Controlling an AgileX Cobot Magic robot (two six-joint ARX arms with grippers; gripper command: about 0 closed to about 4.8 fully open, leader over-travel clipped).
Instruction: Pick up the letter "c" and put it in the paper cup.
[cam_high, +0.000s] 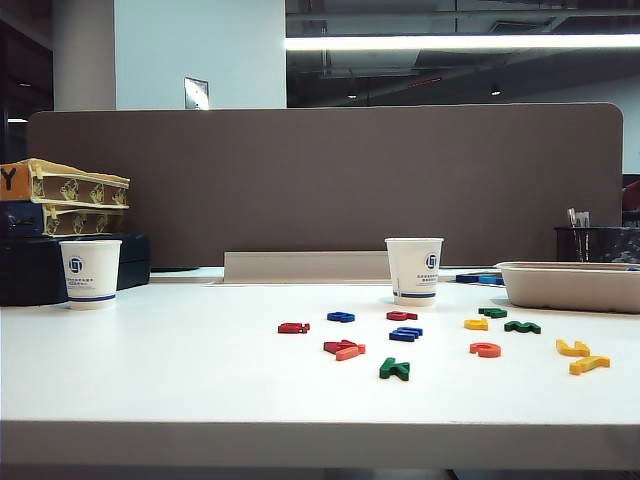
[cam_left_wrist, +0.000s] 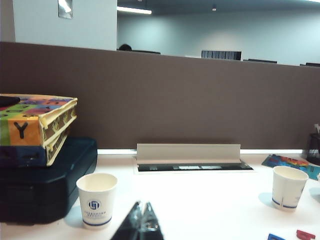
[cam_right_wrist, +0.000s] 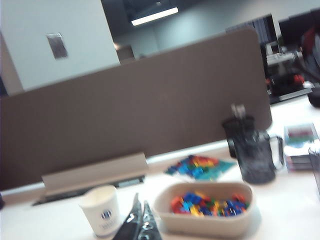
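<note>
The letter "c" (cam_high: 485, 349), small, flat and orange-red, lies on the white table right of centre, among other letters. The paper cup (cam_high: 414, 270) stands upright behind them, white with a blue band and a small logo off to one side. It also shows in the left wrist view, paper cup (cam_left_wrist: 289, 187), and in the right wrist view, paper cup (cam_right_wrist: 101, 210). Neither arm appears in the exterior view. My left gripper (cam_left_wrist: 141, 207) is shut and empty, beside a like cup (cam_left_wrist: 96, 200). My right gripper (cam_right_wrist: 140, 205) is shut and empty, between the paper cup and a tray. Neither wrist view shows the "c".
A beige tray (cam_high: 565, 285) of coloured letters sits at the right. Scattered red, blue, green and yellow letters lie around a salmon-orange one (cam_high: 350, 351). A second cup (cam_high: 90, 272) stands at the left by a black case (cam_high: 30, 270) with stacked boxes. A mesh holder (cam_right_wrist: 252, 150) stands behind the tray.
</note>
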